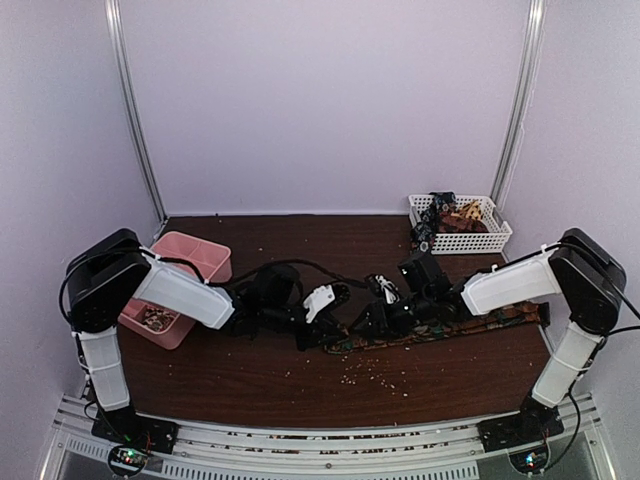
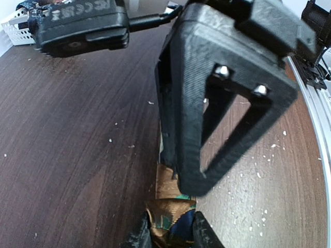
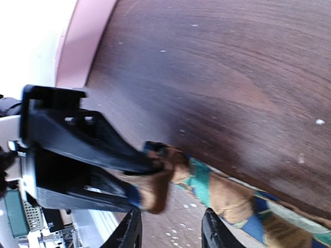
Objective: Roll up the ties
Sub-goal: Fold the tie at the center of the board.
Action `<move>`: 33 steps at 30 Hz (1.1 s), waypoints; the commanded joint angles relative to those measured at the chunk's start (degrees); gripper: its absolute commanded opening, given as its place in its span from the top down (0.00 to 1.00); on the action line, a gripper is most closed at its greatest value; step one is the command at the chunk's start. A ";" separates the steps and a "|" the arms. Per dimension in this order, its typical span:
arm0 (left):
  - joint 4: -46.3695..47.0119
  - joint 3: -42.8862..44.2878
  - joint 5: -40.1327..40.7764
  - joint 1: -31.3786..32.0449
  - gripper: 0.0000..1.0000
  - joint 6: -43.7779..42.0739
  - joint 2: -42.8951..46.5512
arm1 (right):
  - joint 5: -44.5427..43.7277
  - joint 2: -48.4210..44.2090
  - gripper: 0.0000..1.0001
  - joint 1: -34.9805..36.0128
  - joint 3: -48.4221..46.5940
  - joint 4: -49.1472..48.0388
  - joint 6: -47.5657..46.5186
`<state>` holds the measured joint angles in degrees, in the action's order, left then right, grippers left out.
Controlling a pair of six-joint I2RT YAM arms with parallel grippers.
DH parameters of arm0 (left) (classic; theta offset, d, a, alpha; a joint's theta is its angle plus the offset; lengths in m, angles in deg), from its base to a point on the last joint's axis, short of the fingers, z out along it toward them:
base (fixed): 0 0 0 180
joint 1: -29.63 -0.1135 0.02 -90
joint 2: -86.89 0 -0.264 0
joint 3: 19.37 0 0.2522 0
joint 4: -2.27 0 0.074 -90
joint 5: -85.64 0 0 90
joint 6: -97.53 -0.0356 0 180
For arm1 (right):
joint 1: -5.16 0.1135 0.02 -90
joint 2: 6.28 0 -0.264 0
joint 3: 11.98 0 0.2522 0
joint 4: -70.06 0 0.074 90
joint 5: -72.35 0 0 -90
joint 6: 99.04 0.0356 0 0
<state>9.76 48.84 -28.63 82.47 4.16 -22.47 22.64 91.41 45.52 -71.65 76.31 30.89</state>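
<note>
Left end of tie (image 3: pixel 227 199) clamped in left gripper (image 2: pixel 170 235), first fold only; right gripper (image 3: pixel 168 230) spread, empty; rest lies flat rightward, rolling barely begun

Long tie laid out, barely rolled

We see the brown, orange and teal tie (image 1: pixel 482 324) lying flat across the lower right, left end bunched up. Coiled ties (image 1: pixel 452 216) sit upper right.

Left arm (image 1: pixel 180 292) and right arm (image 1: pixel 510 283): white shells, black joints, black cables trailing. Right gripper (image 3: pixel 170 230) is black ribbed plastic with 2 silver screws, and its wrist camera (image 2: pixel 77 20) carries printed markings.
</note>
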 commanded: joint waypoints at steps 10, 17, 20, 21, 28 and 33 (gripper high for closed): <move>0.85 3.21 -2.09 0.51 0.53 0.37 -6.10 | 1.12 3.73 0.57 0.52 -3.69 0.06 0.70; 3.79 1.23 -2.84 0.51 0.53 1.54 -6.76 | -2.58 5.15 0.57 1.25 -6.32 6.77 -2.42; 4.40 1.15 -2.88 0.67 0.53 1.51 -6.57 | -2.95 6.13 0.57 1.72 -7.60 7.51 -2.56; 4.29 1.28 -2.75 0.87 0.53 1.19 -6.45 | -3.19 6.49 0.58 1.86 -7.85 7.77 -2.51; -0.06 2.89 1.24 2.84 0.53 -2.22 -5.30 | -4.28 6.70 0.77 1.92 -7.97 8.20 -1.57; 5.35 -3.51 5.69 2.15 0.44 0.73 0.03 | -4.80 4.32 0.87 1.83 -5.60 6.86 -1.50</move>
<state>10.90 49.70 -26.78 84.98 3.59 -27.76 19.56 98.18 47.20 -78.91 84.14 29.73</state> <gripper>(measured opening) 0.512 0.154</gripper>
